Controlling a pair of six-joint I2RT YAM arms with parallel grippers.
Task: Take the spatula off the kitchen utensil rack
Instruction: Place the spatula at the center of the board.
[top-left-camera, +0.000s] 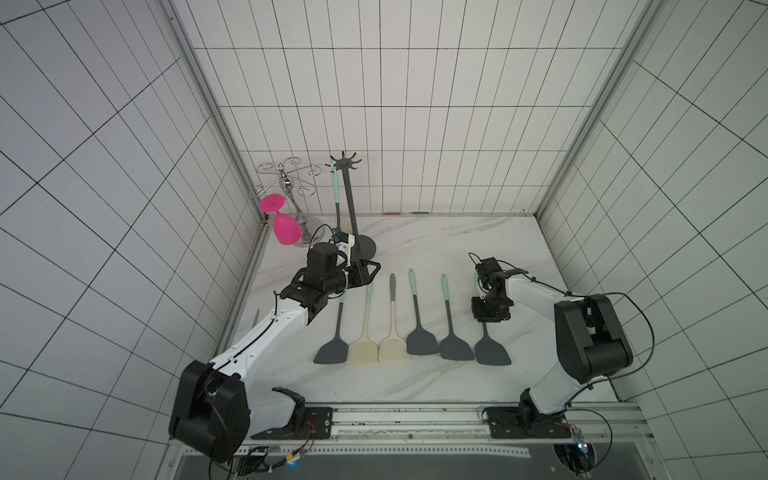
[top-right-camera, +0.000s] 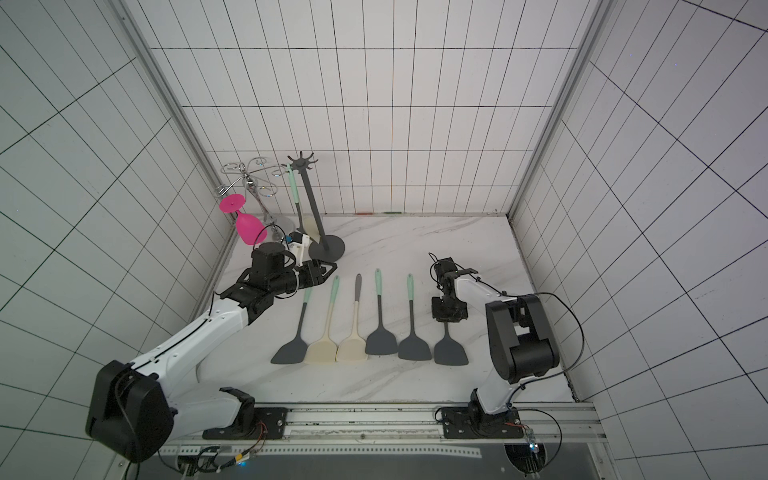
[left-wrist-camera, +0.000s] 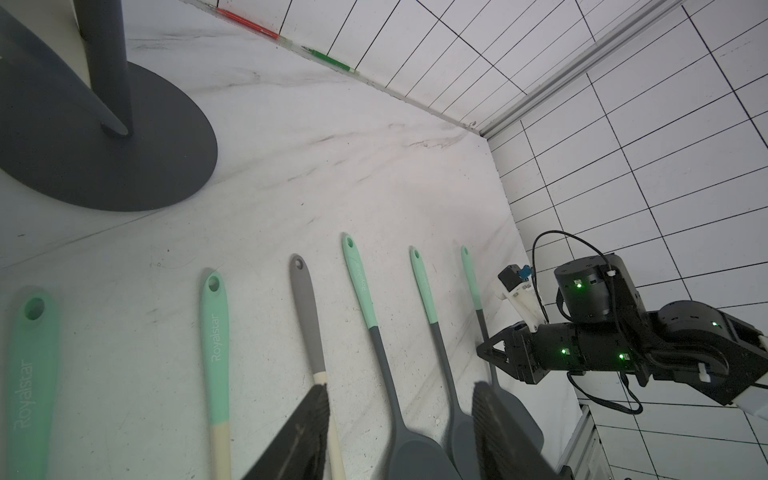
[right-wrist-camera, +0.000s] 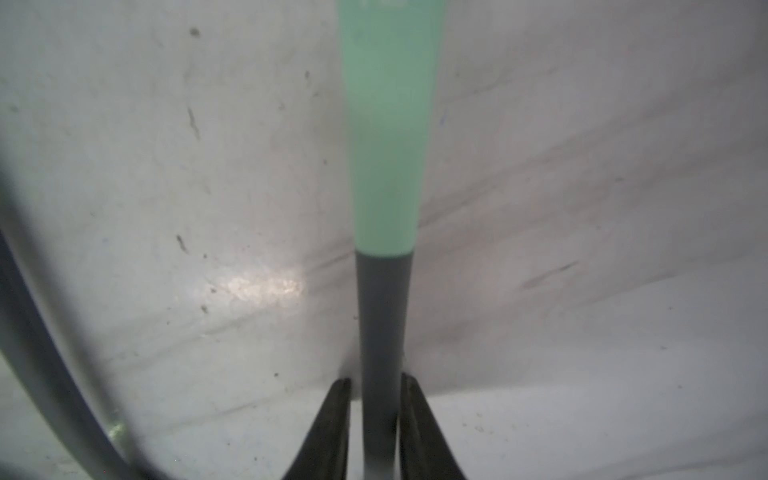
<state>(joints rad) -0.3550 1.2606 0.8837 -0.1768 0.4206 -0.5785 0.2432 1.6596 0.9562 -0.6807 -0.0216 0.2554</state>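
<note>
plainly your left claw (top-left-camera: 375, 268), released, is nearer: the spatula (top-left-camera: 335, 189) hangs upright beyond it, toward the tabletop's (top-left-camera: 436, 241) far-left corner.

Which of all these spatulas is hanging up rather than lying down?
The mint-handled spatula on the dark rack at the back; the other six lie flat in a row on the table.
</note>
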